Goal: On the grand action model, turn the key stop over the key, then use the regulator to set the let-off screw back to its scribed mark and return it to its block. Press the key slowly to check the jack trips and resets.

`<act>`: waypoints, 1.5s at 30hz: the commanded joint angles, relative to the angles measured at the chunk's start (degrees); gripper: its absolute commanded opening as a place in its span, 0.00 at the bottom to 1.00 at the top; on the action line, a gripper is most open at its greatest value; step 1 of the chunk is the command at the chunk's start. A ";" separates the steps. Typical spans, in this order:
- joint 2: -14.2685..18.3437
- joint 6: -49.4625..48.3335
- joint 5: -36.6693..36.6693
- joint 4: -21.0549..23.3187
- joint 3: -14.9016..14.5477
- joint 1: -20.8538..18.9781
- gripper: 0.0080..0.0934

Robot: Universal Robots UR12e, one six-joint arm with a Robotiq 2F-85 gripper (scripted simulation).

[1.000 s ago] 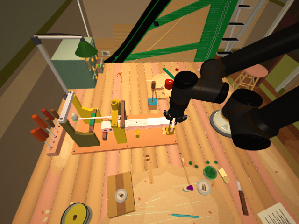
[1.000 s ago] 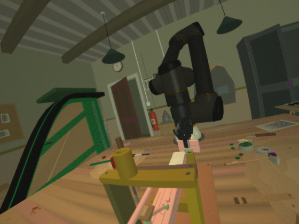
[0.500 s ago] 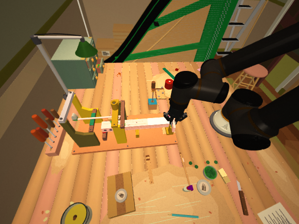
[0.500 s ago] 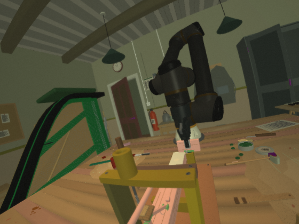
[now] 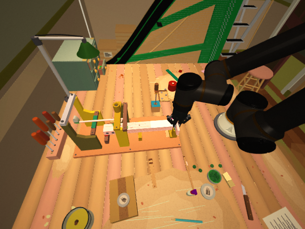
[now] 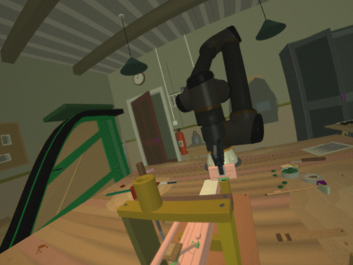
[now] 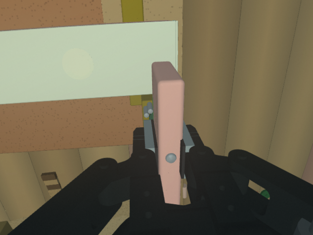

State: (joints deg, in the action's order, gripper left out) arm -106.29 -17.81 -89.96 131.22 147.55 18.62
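My gripper (image 5: 176, 124) (image 6: 221, 169) (image 7: 169, 149) hangs at the right end of the grand action model (image 5: 125, 128), which sits on an orange base board. A pink flat bar, the key stop (image 7: 168, 121) (image 6: 222, 172) (image 5: 177, 128), stands by the front end of the pale key (image 7: 86, 62) (image 5: 160, 123). Its free end reaches past the key's corner. A pivot pin shows in the bar. The regulator (image 5: 156, 95), with a brown handle, stands in its blue block (image 5: 155, 106) behind the model. My gripper is closed on the key stop.
A green grand piano frame (image 5: 187, 32) stands on edge behind the bench. A green drawer box (image 5: 76, 66) and lamp are at back left. A rack of screwdrivers (image 5: 48, 134) sits on the left. Small dishes, a knife (image 5: 247, 203) and a board (image 5: 122, 198) lie in front.
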 commanded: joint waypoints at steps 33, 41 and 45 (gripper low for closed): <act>0.04 -0.16 -0.04 0.12 -0.04 0.03 0.42; 0.04 -0.16 -0.04 0.12 -0.04 0.03 0.47; 0.04 -0.16 -0.04 0.12 -0.04 0.03 0.47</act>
State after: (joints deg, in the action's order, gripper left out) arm -106.23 -17.97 -90.00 131.33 147.55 18.66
